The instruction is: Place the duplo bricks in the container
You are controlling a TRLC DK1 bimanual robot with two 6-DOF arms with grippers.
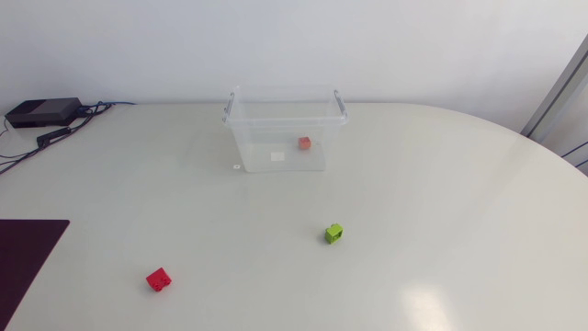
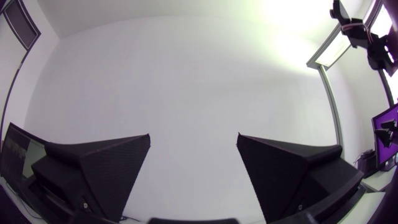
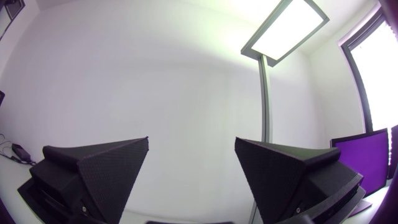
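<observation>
As seen from the left wrist view, my left gripper (image 2: 193,143) stands wide, its two black wedge fingers well apart and holding nothing. My right gripper (image 3: 192,142) is in the same condition (wide, holding nothing).

In the head view, the clear plastic container (image 1: 285,129) stands upright at the far middle of the white table (image 1: 441,211), open at the top. One orange-red duplo brick (image 1: 304,142) lies inside it, on the floor toward its right wall, near a white label (image 1: 277,156).

Two bricks lie outside the container. The green duplo brick (image 1: 333,233) is on the table in front of the container, well apart from it. The red duplo brick (image 1: 159,279) lies nearer the front edge, left of the green one and well apart from it. A black box (image 1: 43,111) with cables sits at the far left corner.
</observation>
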